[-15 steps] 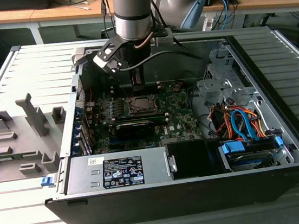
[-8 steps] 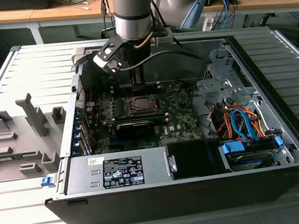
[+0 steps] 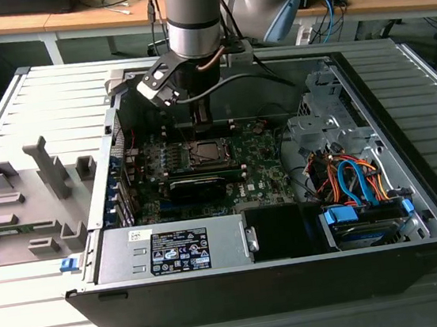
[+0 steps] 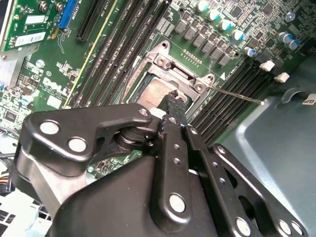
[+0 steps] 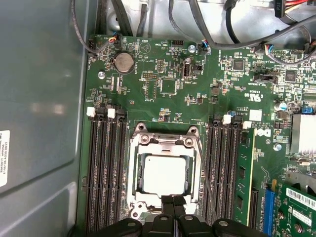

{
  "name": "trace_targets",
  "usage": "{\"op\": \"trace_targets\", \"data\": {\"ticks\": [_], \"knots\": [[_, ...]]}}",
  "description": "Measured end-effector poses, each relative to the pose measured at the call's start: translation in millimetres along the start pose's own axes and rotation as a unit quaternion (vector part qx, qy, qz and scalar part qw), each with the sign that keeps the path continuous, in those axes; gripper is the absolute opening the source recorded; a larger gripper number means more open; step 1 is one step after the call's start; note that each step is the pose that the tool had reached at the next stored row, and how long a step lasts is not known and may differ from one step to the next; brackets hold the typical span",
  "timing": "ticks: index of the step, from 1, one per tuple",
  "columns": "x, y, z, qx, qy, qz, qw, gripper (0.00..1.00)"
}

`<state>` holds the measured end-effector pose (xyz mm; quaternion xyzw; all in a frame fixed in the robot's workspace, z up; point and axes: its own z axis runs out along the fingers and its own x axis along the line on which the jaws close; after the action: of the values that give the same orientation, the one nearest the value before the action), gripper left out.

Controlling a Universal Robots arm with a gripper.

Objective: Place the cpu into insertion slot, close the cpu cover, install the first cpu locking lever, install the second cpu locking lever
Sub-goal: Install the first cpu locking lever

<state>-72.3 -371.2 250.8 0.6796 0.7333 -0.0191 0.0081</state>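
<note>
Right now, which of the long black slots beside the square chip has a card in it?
The outermost one, nearest the blue connector: a green card stands in it, while the other slots are bare black channels.

No print can be made out with certainty. In the exterior view, a black label crowded with small print is carried on the power supply at the near side. In the first wrist view, a white sticker is seen on the case wall, and white silkscreen lettering is printed on the motherboard around the insertion slot.
</note>
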Motion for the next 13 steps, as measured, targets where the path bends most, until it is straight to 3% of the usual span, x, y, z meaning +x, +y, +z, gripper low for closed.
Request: {"op": "trace_targets", "data": {"ticks": [13], "knots": [[0.0,0.0,0.0,-0.0018,-0.0008,-0.046,0.99892,0.11]]}}
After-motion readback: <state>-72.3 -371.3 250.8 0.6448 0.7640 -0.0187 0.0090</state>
